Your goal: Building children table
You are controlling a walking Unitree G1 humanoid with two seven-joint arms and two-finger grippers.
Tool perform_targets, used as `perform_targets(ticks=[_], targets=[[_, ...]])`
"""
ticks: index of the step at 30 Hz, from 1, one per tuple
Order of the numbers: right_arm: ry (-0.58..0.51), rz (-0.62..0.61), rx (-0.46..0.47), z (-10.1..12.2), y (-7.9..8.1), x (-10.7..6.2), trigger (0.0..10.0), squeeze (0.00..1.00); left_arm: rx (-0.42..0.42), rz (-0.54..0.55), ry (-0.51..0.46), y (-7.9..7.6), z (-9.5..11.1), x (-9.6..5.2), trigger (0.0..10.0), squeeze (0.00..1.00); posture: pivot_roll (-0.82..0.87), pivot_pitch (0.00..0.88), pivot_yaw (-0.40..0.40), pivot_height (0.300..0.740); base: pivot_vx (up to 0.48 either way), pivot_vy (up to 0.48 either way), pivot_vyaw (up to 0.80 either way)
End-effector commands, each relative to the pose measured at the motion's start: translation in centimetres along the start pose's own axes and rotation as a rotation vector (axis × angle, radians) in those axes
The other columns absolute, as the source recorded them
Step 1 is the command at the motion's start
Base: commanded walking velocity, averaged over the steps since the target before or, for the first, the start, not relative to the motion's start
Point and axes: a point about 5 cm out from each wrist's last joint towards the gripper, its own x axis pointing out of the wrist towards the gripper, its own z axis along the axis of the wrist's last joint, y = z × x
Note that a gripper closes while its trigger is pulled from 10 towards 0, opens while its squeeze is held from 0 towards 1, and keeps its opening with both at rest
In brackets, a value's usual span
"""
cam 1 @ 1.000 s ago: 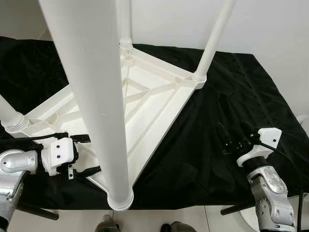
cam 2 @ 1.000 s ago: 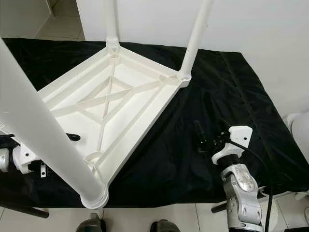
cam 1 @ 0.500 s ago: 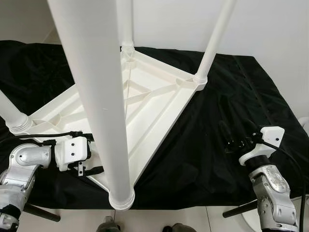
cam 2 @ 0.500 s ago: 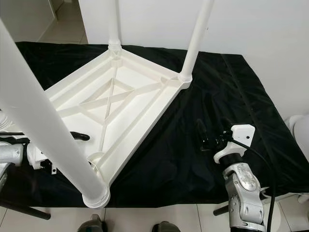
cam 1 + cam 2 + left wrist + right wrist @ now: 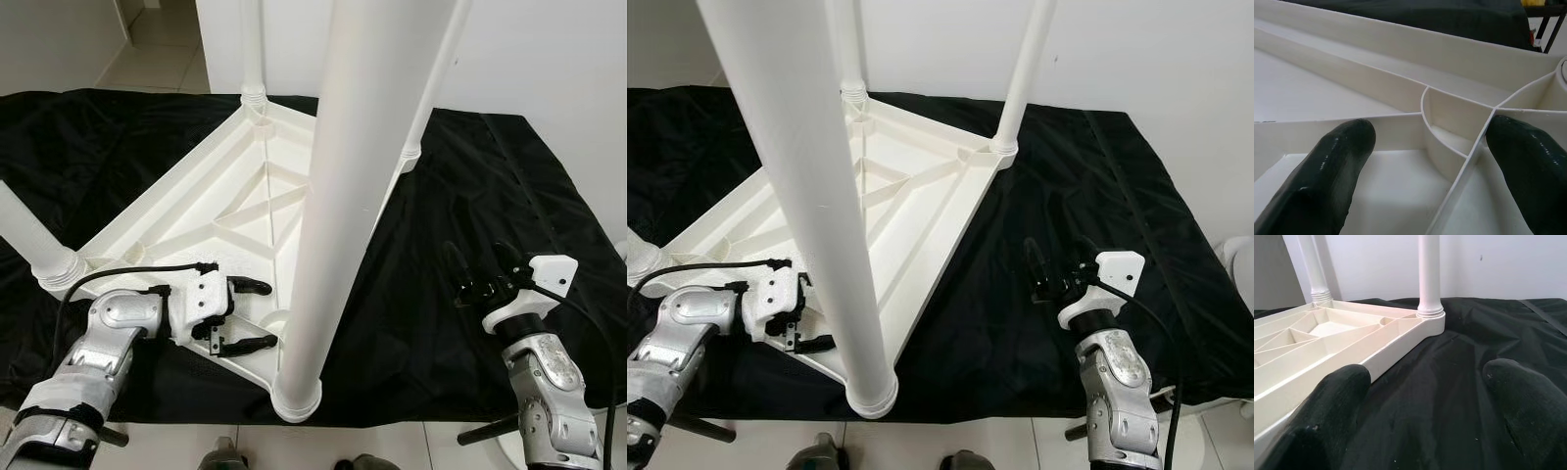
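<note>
Children's table top (image 5: 196,220) lies upside down on the black cloth (image 5: 460,196), ribbed underside up, four white legs standing vertical at its corners; nearest leg (image 5: 343,196) rises from the corner socket closest to the robot. Left claw (image 5: 245,315) is the nearer one, fingers spread, straddling the ribs just beside that leg's base, leg axis upright and off to the right of the fingertips. Right claw (image 5: 480,274) hovers over bare cloth well apart from the table top's far-right leg (image 5: 1019,78), fingers spread, holding nothing.
</note>
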Motion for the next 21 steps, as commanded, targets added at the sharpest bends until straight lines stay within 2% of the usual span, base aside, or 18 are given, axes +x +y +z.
perform_targets(ticks=[1,4,8,14,16,18,21], targets=[[0.004,-0.006,0.0,0.0,-0.1,-0.2,10.0,0.0,-0.032,0.119,0.022,0.5,-0.3,0.8,10.0,0.0,0.03,0.048,-0.027,0.74,0.0,0.0,0.0],[0.001,-0.01,0.004,0.0,0.1,-0.3,10.0,0.0,-0.031,0.15,0.016,0.9,0.0,1.6,10.0,0.0,0.03,0.041,-0.018,0.74,0.0,0.0,0.0],[-0.008,-0.012,0.014,0.0,0.3,-0.2,10.0,0.0,-0.082,0.217,-0.029,1.5,0.8,2.9,10.0,0.0,0.03,0.038,-0.014,0.74,0.0,0.0,0.0],[-0.018,0.0,0.023,0.1,0.7,-0.3,10.0,0.0,-0.09,0.284,-0.063,1.7,1.6,3.9,10.0,0.0,0.02,0.041,-0.005,0.74,0.0,0.0,0.0],[-0.018,0.016,0.022,0.2,0.9,-0.4,10.0,0.0,-0.09,0.316,-0.068,1.8,1.7,4.1,10.0,0.0,0.02,0.044,-0.002,0.74,0.0,0.0,0.0],[0.013,0.105,0.021,0.1,1.8,-1.5,10.0,0.0,-0.102,0.399,-0.066,2.3,1.8,4.8,10.0,0.0,0.01,0.054,0.005,0.74,0.0,0.0,0.0],[0.037,0.146,0.011,-0.1,2.1,-2.0,10.0,0.0,-0.112,0.426,-0.065,2.5,1.9,5.1,10.0,0.0,0.0,0.057,0.006,0.74,0.0,0.0,0.0]])
